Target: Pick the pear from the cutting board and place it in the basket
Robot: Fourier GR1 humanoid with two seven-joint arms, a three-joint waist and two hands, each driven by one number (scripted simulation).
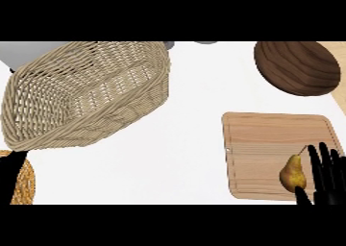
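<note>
One pear (293,174), one cutting board (271,139), one basket (137,108), one wooden bowl (297,67), two hands: left hand (6,178), right hand (330,177)

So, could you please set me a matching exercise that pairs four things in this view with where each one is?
Things:
1. pear
2. wicker basket
3. dark wooden bowl
4. left hand

Places:
A. upper right of the counter
B. on the cutting board
C. lower left edge of the view
D. upper left of the counter

Pairs: 1-B, 2-D, 3-A, 4-C

Pear (293,173) on cutting board (268,144), right; basket (133,113) left, well apart.
</note>
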